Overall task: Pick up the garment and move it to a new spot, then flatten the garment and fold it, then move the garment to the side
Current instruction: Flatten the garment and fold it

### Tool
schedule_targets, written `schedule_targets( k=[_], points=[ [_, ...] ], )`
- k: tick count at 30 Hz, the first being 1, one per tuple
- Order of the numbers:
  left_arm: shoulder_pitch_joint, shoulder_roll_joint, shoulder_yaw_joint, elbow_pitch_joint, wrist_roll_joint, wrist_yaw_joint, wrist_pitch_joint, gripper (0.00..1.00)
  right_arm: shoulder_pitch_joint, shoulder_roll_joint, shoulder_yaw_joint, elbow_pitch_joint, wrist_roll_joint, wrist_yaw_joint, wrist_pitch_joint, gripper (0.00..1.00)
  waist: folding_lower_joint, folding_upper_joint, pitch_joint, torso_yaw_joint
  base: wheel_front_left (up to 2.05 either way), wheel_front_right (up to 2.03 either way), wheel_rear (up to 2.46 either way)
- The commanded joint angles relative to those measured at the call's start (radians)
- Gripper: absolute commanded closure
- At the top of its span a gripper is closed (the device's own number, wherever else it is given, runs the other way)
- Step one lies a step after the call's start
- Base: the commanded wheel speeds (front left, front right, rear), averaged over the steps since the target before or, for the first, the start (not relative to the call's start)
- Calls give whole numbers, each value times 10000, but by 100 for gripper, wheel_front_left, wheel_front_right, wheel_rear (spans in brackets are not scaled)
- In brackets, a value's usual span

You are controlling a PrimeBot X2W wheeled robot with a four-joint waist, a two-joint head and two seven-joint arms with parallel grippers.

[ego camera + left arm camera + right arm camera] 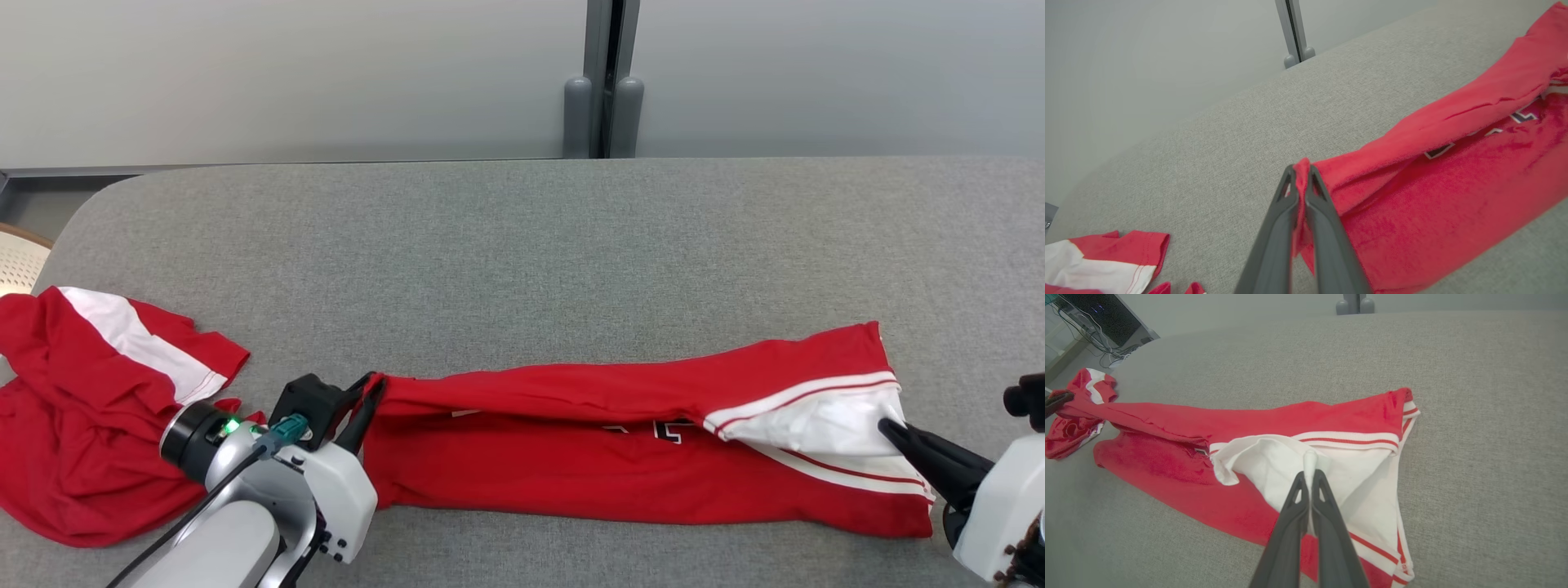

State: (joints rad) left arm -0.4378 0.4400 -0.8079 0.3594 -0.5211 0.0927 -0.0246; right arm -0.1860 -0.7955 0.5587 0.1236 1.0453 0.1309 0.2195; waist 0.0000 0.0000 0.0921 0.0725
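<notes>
1. Left hand (1300, 175) is clamped on a pinch of red cloth at the left end of the garment (571, 465).
2. Right hand (1309, 475) is closed on the white inner fabric at the garment's right end, just beside the striped trim.
3. Between the two hands the garment lies stretched in a long band across the front of the grey bench (522, 245), its far edge folded over.
4. Well to the left, a second red-and-white garment (82, 425) lies crumpled near the bench edge.
</notes>
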Motion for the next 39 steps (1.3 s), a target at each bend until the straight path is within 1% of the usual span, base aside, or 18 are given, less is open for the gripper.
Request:
schedule_targets(
  k=[1, 5, 7, 9, 14, 15, 16, 17, 18, 23, 26, 29, 32, 35, 39],
  points=[
    [184, 178, -32, -201, -41, 84, 119, 100, 297, -100, -252, -263, 37, -2, 362, 100, 0, 0, -5, -8, 0, 0, 0],
    [407, 353, -186, -497, -31, 116, 378, 100, 822, -105, -761, -743, 31, -3, 1163, 100, 0, 0, 23, 0, 0, 0, 0],
    [440, 382, -249, -540, 16, 108, 407, 100, 925, -73, -876, -853, -28, -2, 1334, 100, 0, 0, 32, 6, 0, 0, 0],
    [523, 404, -381, -578, 59, 100, 546, 100, 1220, 107, -1170, -1099, -141, -2, 1777, 100, 0, 0, 64, 21, 0, 0, 0],
    [644, 337, -653, -380, 172, 112, 652, 100, 1570, 429, -1643, -1341, -511, -2, 2366, 100, 0, 0, 96, 27, 0, 0, 0],
    [648, 320, -705, -336, 173, 85, 673, 84, 1661, 500, -1715, -1341, -551, -2, 2512, 100, 0, 0, 97, 33, 0, 0, 0],
    [644, 312, -740, -280, 185, 63, 702, 58, 1739, 592, -1803, -1331, -571, -3, 2684, 100, 0, 0, 101, 36, 0, 0, 0],
    [640, 296, -782, -220, 211, 64, 722, 19, 1788, 635, -1887, -1367, -654, -2, 2834, 67, 0, 0, 103, 43, 0, 0, 0],
    [658, 277, -837, -151, 226, 48, 730, 0, 1826, 686, -2015, -1370, -722, -2, 2950, 0, 0, 0, 100, 46, 0, 0, 0],
    [710, 181, -908, 56, 195, 31, 686, 0, 2089, 937, -2443, -1490, -1065, -3, 3320, 0, 0, 0, 90, 57, 0, 0, 0],
    [679, 132, -689, 138, 30, 230, 520, 0, 2140, 1126, -2861, -1578, -1379, -2, 3425, 0, 0, 0, 54, 66, 0, 0, 0],
    [652, 72, -271, 118, -174, 573, 132, 0, 2136, 1404, -3218, -1781, -1596, -3, 3275, 0, 0, 0, -14, 73, 0, 0, 0],
    [693, -71, 288, -7, -509, 918, -474, 0, 1813, 1632, -3492, -2099, -2306, -2, 2447, 0, 0, 0, -82, 87, 0, 0, 0],
    [901, -413, 1086, -167, -1112, 1326, -1257, 0, 1617, 2103, -3595, -2145, -3077, -2, 1269, 0, 0, 0, -141, 81, 0, 0, 0],
    [1050, -835, 1995, -428, -1605, 1697, -2125, 0, 1280, 2548, -3581, -1932, -4263, -2, -412, 0, 0, 0, -175, 104, 0, 0, 0]
  ],
)
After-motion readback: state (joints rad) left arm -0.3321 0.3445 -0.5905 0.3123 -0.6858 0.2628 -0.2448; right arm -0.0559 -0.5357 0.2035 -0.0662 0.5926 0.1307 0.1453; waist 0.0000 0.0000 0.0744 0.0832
